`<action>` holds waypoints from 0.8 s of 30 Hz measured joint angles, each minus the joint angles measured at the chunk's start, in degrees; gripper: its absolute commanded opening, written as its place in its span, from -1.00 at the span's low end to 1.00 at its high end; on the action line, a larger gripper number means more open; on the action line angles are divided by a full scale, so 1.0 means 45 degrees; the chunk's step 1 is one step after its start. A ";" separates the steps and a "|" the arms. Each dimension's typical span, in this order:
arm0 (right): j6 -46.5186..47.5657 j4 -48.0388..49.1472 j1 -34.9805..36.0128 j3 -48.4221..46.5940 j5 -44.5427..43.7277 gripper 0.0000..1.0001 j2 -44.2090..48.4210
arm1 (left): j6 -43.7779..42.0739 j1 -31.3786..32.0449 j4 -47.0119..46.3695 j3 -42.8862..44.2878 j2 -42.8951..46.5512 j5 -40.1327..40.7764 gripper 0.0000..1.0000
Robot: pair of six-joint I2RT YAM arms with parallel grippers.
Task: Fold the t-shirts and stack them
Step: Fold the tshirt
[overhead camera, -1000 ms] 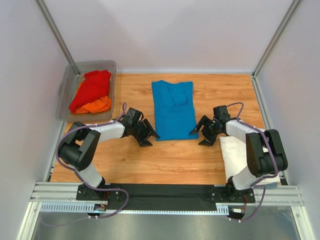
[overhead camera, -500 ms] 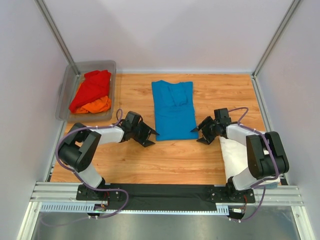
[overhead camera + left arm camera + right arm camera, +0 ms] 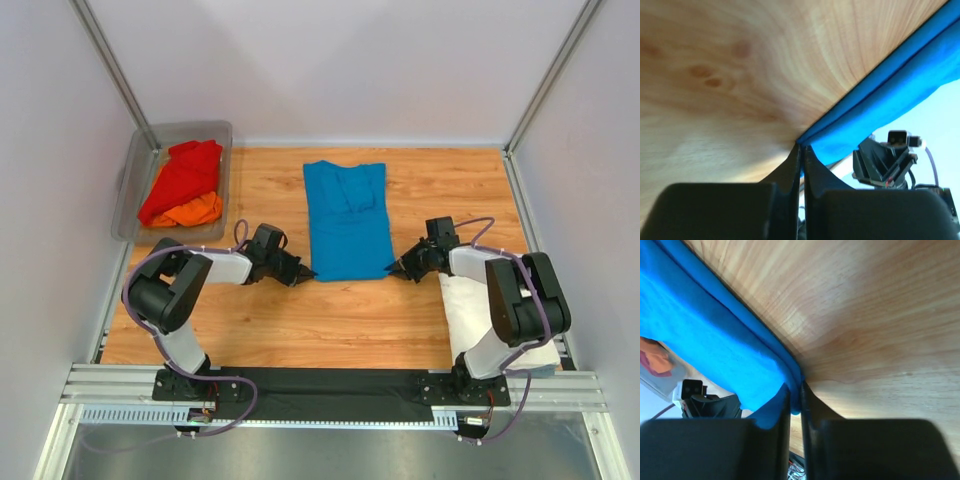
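A bright blue t-shirt (image 3: 347, 218), folded into a long strip, lies on the wooden table (image 3: 400, 310) in the middle. My left gripper (image 3: 306, 273) is shut on its near left corner (image 3: 812, 137). My right gripper (image 3: 394, 270) is shut on its near right corner (image 3: 792, 377). Red (image 3: 185, 175) and orange (image 3: 190, 211) t-shirts sit bunched in the tub. A white t-shirt (image 3: 480, 315) lies folded at the near right, partly under the right arm.
A grey see-through plastic tub (image 3: 222, 140) stands at the back left corner. Pale walls with metal posts close in the table on three sides. A metal rail (image 3: 330, 390) with the arm bases runs along the near edge.
Both grippers were open beside the blue shirt's near corners; they moved inward and have shut on those corners.
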State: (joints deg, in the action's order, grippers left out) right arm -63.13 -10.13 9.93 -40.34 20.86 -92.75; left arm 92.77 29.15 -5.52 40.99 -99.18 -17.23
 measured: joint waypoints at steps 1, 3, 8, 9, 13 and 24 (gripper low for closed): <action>-0.0068 -0.0005 -0.0005 -0.0034 0.0019 -0.98 -0.0092 | 0.0000 -0.0039 -0.0058 0.0034 -0.0063 -0.0029 -1.00; 0.0228 -0.0219 0.0019 -0.0257 0.0015 -0.99 -0.0228 | -0.0238 -0.0141 0.0010 0.0238 -0.0194 -0.0151 -1.00; 0.1885 -0.1554 0.0359 -0.0933 -0.0223 -1.00 -0.0180 | -0.1792 -0.0272 0.1773 0.1035 0.0049 0.0005 -1.00; 0.2273 -0.1923 0.0471 -0.0933 -0.0267 -1.00 0.0058 | -0.2055 -0.0272 0.2035 0.1005 0.0287 0.0039 -1.00; 0.3492 -0.3468 0.1078 -0.0500 -0.0282 -1.00 0.2093 | -0.2900 0.0068 0.2953 -0.0175 0.2773 0.0253 -1.00; 0.2871 -0.6450 0.5382 0.3201 -0.0355 -0.99 0.9874 | -0.2356 0.3317 0.7368 -0.4503 1.2531 0.1491 -1.00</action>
State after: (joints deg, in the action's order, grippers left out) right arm -50.22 -39.16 34.15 -25.93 19.27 -48.31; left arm 82.17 44.07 27.64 20.73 -42.78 -10.52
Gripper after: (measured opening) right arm 0.022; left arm 0.007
